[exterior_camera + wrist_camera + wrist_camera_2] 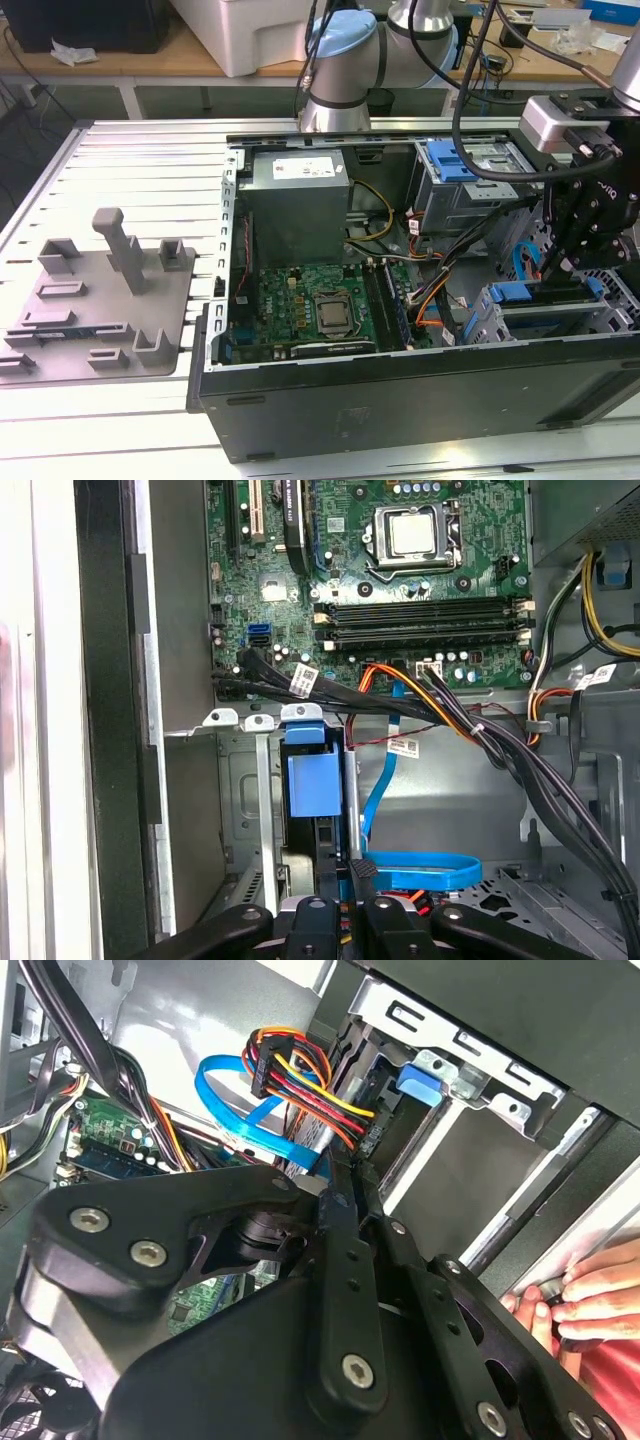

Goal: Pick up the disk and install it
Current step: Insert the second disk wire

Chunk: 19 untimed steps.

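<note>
Gripper [572,262] of mine hangs low inside the open case [400,390], at the exterior view's right, directly above the drive cage [500,322] in the case's near corner. It is nearly closed, but I cannot tell whether it has hold of anything; its black linkages cover the spot in both wrist views [345,905] [340,1185]. The disk [530,293] sits in that cage, edge-up in a slot, its blue frame showing just beneath me. In the first wrist view the disk's [305,780] blue end lies against the cage's metal tabs, with the grey cage wall [235,790] beside it and a flat blue cable [420,870] looping close by. In the second wrist view the disk's other blue end [420,1078] shows by the cage's bracket, beyond a bundle of red, yellow and black wires [300,1075]. A person's hand [600,1290] rests outside the case, near its edge. The motherboard [320,300] lies flat in the middle of the case, with the power supply [300,200] behind it. A blue latch [450,160] tops a second cage at the back. The case stands on a slotted table [130,160], and a grey fixture plate [100,300] lies well apart on the exterior view's left.
</note>
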Motion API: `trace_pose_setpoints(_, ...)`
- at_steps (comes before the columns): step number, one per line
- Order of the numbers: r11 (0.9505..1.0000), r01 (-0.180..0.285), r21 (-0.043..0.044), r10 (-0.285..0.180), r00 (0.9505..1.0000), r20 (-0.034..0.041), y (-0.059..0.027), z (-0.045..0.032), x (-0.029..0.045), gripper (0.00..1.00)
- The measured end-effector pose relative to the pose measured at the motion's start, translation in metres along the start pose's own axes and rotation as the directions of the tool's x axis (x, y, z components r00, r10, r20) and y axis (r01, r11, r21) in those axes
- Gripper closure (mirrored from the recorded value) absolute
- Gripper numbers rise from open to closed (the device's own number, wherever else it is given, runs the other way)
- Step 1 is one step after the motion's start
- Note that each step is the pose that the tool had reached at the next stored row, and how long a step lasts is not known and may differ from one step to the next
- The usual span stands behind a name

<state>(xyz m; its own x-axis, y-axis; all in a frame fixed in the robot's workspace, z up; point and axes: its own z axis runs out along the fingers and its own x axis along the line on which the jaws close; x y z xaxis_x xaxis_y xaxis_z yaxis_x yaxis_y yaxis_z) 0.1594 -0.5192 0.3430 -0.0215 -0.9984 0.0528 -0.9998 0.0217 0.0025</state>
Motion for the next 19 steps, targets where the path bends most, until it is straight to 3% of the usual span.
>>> trace_pose_setpoints(19,1.0,0.0,-0.0001,0.0,1.0,0.0001,0.0,-0.0022,0.001,0.84)
